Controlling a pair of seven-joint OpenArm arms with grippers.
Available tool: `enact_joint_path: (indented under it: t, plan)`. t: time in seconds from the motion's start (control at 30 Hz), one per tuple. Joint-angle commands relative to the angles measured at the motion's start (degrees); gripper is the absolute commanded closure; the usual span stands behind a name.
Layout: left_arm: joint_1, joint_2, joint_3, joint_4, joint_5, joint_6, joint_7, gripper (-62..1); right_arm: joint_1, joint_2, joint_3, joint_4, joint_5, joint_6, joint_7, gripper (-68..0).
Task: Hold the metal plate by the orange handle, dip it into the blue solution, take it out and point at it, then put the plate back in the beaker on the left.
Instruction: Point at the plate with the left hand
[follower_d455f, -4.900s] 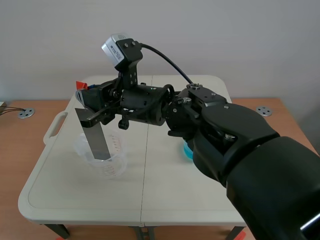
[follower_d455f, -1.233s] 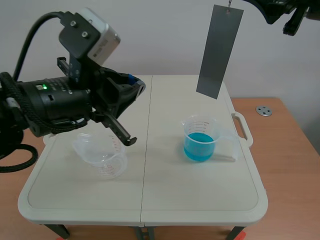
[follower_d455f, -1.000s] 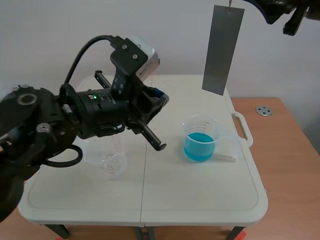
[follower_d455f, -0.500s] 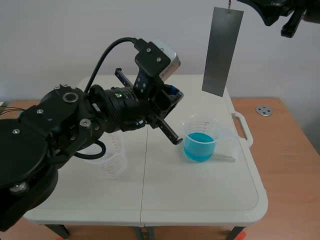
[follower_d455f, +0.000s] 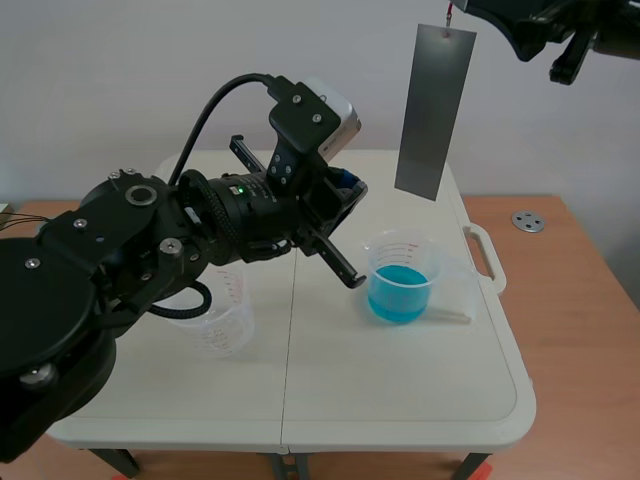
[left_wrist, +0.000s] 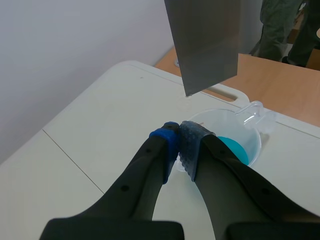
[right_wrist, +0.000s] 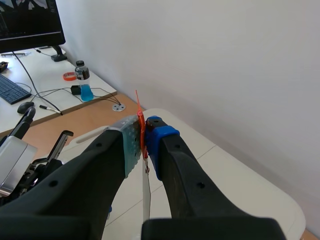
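Plate (follower_d455f: 433, 110) held clear of the blue solution (follower_d455f: 398, 296); the step in hand is judged to be the pointing. The right tool (right_wrist: 143, 131) is closed on the orange handle (right_wrist: 139, 117), a thin tab pinched between its pads (right_wrist: 127, 137). Gripping there keeps the fingers off the grey metal face and lets the plate hang nearly upright, short edge down, under its own weight. The plate hangs high above the right beaker (follower_d455f: 402, 262), with its lower edge well apart from the rim. This position probably lets any drip fall back toward the solution rather than onto the tabletop (follower_d455f: 400, 400). The left tool (left_wrist: 179, 142) is closed on nothing, its fingers pressed together into a single pointer, a pose that suits indicating rather than grasping. Its tips lie up and to the left of the right beaker's rim, clear of it and not touching. The plate's lower edge lies ahead of and above the tips, untouched. The empty beaker (follower_d455f: 228, 325), the plate's destination, stands on the left half of the tabletop, partly hidden behind the left arm. The plate's surface shows no visible wetting or colour, so dipping cannot be confirmed. Writing: both beakers carry printed graduation marks, red on the empty one, too small to read.
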Motion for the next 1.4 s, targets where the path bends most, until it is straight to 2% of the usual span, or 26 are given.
enact_joint_path:
  t: [0.0, 0.63, 0.8, 0.93, 1.07, 1.17, 1.37]
  plan:
    - [-0.94, 0.15, 0.15, 1.09, -0.2, 0.2, -0.59, -3.4, 0.85, 0.48, 0.07, -0.17, 0.81, 0.42, 1.09, -1.3]
    - [-0.92, 0.15, 0.15, 1.09, -0.2, 0.2, -0.39, -3.4, 0.85, 0.48, 0.07, -0.17, 0.22, 0.42, 1.11, -1.3]
    - [-0.59, -0.66, -0.2, 1.18, 1.07, 0.87, 0.5, -3.4, 0.85, 0.46, 0.07, -0.17, -0.31, 0.42, 1.31, -1.3]
    - [2.78, -3.13, -1.79, 3.82, 1.75, 2.64, 0.68, -3.4, 0.83, 0.35, 0.07, -0.5, -0.33, 0.42, 1.53, -1.3]
    - [8.66, -6.93, -5.29, 9.49, 1.68, 3.85, 0.66, -3.4, 0.83, -0.79, 0.04, -2.03, -1.62, 0.42, 1.73, -1.3]
    - [13.77, -10.25, -8.76, 14.01, 1.68, 4.09, 0.63, -3.4, 0.83, -1.42, -0.15, -3.17, -2.34, 0.42, 1.77, -1.3]
    - [25.55, -17.05, -17.42, 21.22, 1.66, 7.04, 0.39, -3.4, 0.83, -1.44, -1.9, -4.42, -2.91, 0.42, 2.43, -1.3]
